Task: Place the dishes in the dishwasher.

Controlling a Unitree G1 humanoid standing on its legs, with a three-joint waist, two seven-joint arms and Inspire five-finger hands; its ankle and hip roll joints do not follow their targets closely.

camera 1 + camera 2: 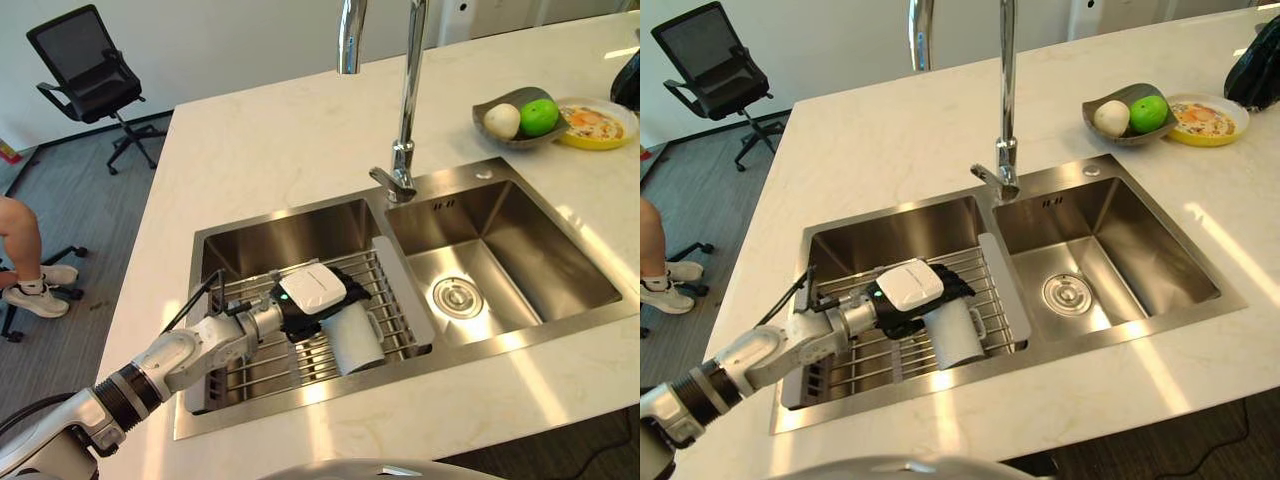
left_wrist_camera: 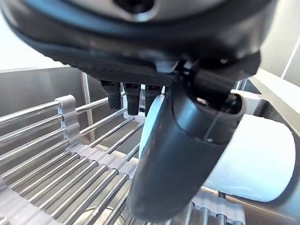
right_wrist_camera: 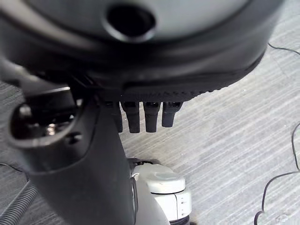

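Note:
A white mug (image 1: 355, 340) lies on its side on the wire rack (image 1: 255, 370) in the left basin of the steel sink (image 1: 300, 215). My left hand (image 1: 312, 290), with a white cover on its back, reaches in from the lower left and sits over the mug's upper end. In the left wrist view its thumb (image 2: 173, 159) crosses in front of the mug (image 2: 255, 159) while the fingers (image 2: 129, 96) stay fairly straight above it, so the hand is open. My right hand (image 3: 140, 47) hangs relaxed and open above the grey floor.
A tall faucet (image 1: 405, 120) rises between the basins; the right basin (image 1: 500, 250) holds only its drain. At the counter's far right stand a grey bowl (image 1: 500, 100) with fruit and a yellow plate (image 1: 598, 122) of food. An office chair (image 1: 90, 75) and a person's leg (image 1: 20, 240) are at left.

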